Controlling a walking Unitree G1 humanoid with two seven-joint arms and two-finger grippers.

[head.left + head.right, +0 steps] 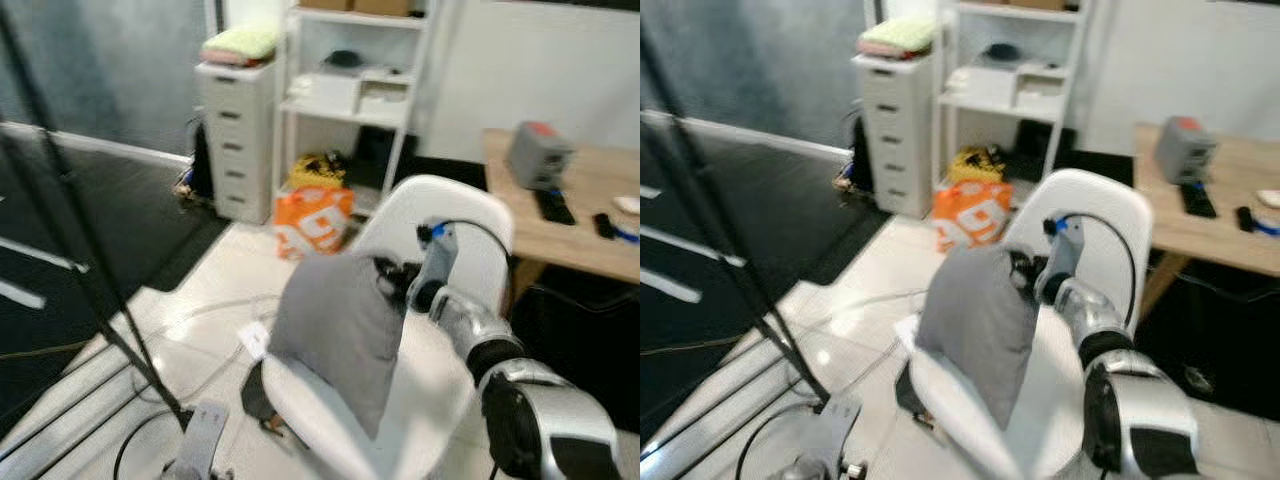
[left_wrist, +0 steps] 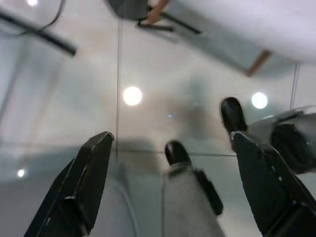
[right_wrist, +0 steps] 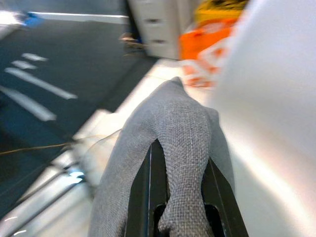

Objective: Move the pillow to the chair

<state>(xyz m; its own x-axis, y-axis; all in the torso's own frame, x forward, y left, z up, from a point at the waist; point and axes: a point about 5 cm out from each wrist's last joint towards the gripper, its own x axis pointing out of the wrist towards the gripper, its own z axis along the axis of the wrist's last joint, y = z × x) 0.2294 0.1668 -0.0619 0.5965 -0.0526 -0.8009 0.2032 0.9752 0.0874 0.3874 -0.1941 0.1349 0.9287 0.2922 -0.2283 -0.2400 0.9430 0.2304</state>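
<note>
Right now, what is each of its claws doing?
Left gripper: open, holding nothing, hanging over the floor.
Right gripper: shut on the grey pillow above the white chair.

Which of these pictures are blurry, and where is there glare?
Both eye views are soft with motion blur, the pillow and chair smeared; left wrist view shows round light reflections on the glossy floor; right wrist view keeps the pillow weave sharp between the right gripper fingers, background blurred.

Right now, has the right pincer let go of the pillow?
No, the right pincer has its two black fingers pinching a fold of the grey pillow beside the white chair.
</note>
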